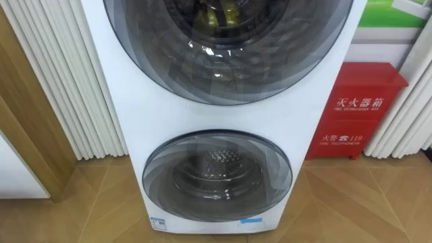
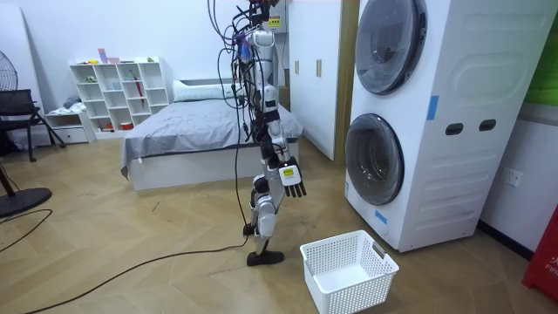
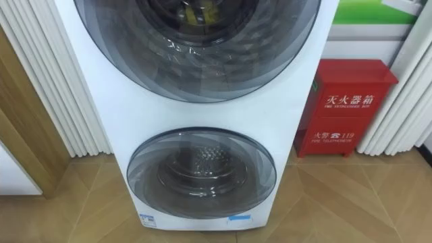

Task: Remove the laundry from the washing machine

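Right hand [image 2: 292, 179]: hangs at the robot's side, fingers loose and extended, holding nothing. White basket [image 2: 359, 295]: on the wood floor [image 2: 131, 253] near the robot's feet, between robot and machine. Washing machine [image 1: 223, 121]: stacked; robot stands facing it, apart; upper door [image 1: 229, 67] and lower door [image 1: 216, 177] both closed. Clothes [image 1: 217, 13]: yellowish, dimly seen behind the upper door's glass. Red cabinet [image 1: 354, 108]: just beside the machine's right side.
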Robot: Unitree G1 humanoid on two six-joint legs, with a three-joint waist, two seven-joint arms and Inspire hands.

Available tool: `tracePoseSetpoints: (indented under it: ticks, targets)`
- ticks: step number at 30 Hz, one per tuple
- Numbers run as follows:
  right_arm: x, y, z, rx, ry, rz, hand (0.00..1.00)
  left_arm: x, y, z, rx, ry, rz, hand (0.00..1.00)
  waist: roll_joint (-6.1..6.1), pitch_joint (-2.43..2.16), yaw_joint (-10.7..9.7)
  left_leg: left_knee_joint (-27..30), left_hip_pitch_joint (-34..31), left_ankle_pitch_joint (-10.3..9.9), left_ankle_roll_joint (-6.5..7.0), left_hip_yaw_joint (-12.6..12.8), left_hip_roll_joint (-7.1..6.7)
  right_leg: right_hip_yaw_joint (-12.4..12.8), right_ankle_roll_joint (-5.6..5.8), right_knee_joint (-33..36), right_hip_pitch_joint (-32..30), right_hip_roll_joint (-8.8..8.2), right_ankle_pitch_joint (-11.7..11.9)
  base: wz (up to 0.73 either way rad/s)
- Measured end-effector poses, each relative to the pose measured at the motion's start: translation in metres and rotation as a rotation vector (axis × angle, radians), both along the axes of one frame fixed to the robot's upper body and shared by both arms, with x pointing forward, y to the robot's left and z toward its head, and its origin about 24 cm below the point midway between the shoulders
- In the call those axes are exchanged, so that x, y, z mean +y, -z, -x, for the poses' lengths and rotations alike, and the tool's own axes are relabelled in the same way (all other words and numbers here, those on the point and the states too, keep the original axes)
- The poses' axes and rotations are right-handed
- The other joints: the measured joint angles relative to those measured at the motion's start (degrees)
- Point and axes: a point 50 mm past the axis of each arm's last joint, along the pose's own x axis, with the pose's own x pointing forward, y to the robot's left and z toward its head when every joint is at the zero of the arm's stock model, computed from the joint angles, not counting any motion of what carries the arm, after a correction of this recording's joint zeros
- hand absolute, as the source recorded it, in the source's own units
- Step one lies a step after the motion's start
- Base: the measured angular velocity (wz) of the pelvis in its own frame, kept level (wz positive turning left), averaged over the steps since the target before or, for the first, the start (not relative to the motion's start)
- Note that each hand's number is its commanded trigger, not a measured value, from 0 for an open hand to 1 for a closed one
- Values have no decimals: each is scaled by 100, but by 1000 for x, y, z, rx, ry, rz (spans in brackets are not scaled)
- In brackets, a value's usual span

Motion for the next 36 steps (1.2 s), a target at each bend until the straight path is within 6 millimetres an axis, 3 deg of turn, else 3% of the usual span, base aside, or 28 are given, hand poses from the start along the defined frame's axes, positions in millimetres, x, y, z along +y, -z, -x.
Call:
tracePoseSetpoints:
  ticks: [8, 11, 21, 23, 25, 26, 28, 29, 31, 36]
  targets:
    - [0, 0, 0, 3, 3, 9, 0, 0, 0, 1, 2, -2, -4, 0, 6, 22, 0, -45, 53, 0, 0, 57, 6, 37, 1, 5, 11, 4, 0, -3]
    - [0, 0, 0, 5, 4, 13, 0, 0, 0, 0, 1, -5, -4, 0, 49, -10, 6, -54, 53, 0, 0, 65, 6, 39, 1, -2, 7, 4, 0, 0]
    - [-1, -2, -14, -48, 32, 14, 0, -2, 0, -4, -10, 7, 24, 0, 77, -27, 13, -23, 9, 0, 0, 64, 5, 27, 1, 10, -32, -3, 0, 0]
    - [-3, -8, -35, -130, 43, 26, 0, -2, 0, -4, -13, 12, 29, 0, 91, -20, 7, -19, 21, 0, 0, 70, 6, 39, 2, 34, -39, -2, 1, -3]
    - [-7, -31, -83, -346, 55, 60, 0, -2, 0, -5, -17, 21, 45, 0, 107, -4, -3, -19, 58, 1, 1, 77, 5, 65, 3, 75, -34, -2, 0, -6]
    - [-7, -38, -96, -405, 49, 70, 0, -2, 0, -6, -18, 23, 46, 0, 102, -4, 2, -20, 68, 1, 1, 81, 5, 75, 3, 74, -27, -2, 0, 0]
    - [-5, -76, -145, -646, 36, 92, 0, -1, 0, -9, -27, 27, 56, 0, 78, 6, 14, -6, 65, 1, 2, 83, 5, 85, 3, 81, -34, -1, 0, 0]
    - [-4, -86, -155, -705, 30, 97, 0, -1, 0, -9, -27, 28, 58, 0, 73, 12, 22, -3, 65, 1, 2, 84, 4, 102, 3, 79, -37, 3, 0, -3]
    - [2, -129, -188, -920, -10, 138, 0, 1, -1, -9, -26, 33, 53, 0, 47, 16, 37, -5, 62, 1, 2, 82, 4, 129, 7, 67, -42, 15, -1, 0]
    - [3, -183, -212, -1158, -55, 212, 0, 6, -2, -6, -14, 47, 37, 0, -21, 10, 36, -36, 62, 1, 1, 54, 6, 112, 12, 78, -38, 21, 3, 2]
